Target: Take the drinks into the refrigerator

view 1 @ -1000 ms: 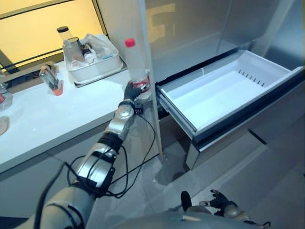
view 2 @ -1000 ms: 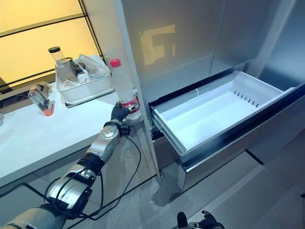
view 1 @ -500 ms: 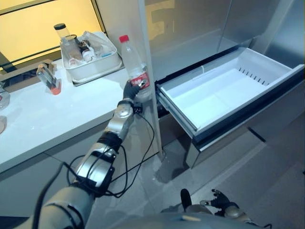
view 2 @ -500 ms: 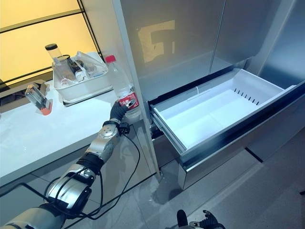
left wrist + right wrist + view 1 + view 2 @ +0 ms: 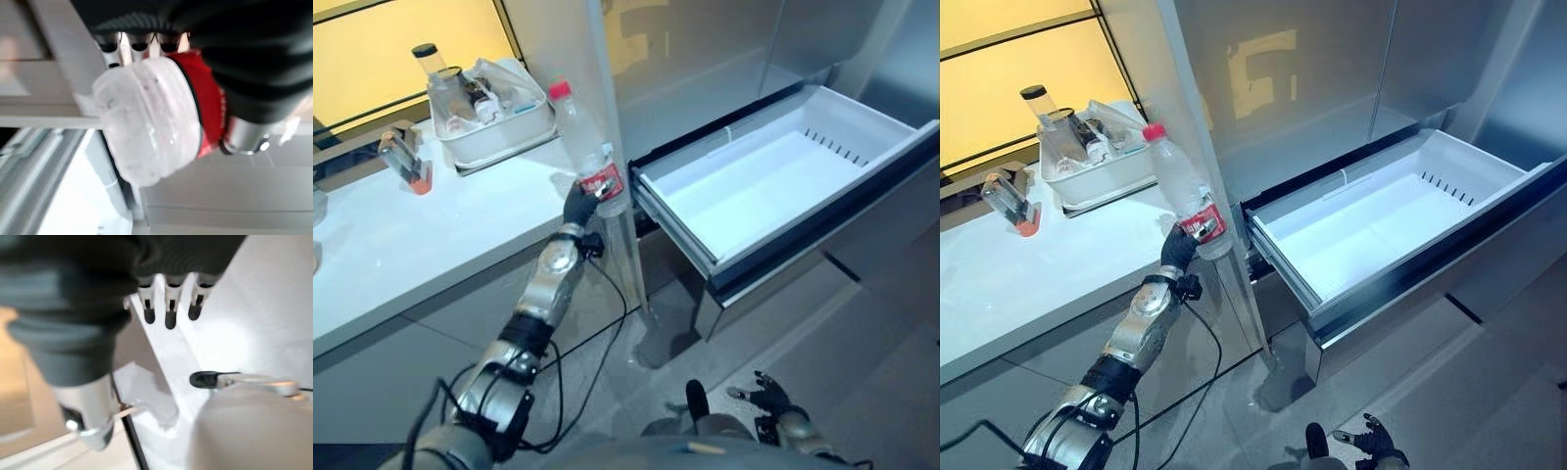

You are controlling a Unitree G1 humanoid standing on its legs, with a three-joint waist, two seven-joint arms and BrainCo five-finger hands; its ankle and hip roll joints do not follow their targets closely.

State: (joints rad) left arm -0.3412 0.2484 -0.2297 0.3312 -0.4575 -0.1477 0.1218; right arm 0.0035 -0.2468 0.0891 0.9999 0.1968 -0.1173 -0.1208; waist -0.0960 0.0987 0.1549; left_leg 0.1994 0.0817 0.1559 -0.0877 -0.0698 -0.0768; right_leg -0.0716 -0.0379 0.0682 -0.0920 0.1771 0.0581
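Note:
A clear plastic bottle [image 5: 584, 149] with a red cap and a red label is off the white counter [image 5: 421, 235], tilted with its cap leaning left. My left hand [image 5: 577, 204] is shut round its lower part, right at the counter's end beside the refrigerator's side panel. In the left wrist view the bottle's ribbed base [image 5: 146, 127] and red label fill the grasp, with fingertips [image 5: 139, 46] curled over it. To the right, the white refrigerator drawer [image 5: 759, 186] stands pulled out with nothing in it. My right hand [image 5: 768, 398] hangs low over the floor, fingers spread.
A white bin [image 5: 499, 132] with a jar and several small items sits at the back of the counter. A small clear holder with an orange base [image 5: 406, 162] stands left of it. The drawer's dark front [image 5: 822, 230] juts into the floor space.
The bottle stood on the counter edge a second ago; my left hand has since lifted it, tilted it and brought it slightly up and toward me. The view has shifted a little.

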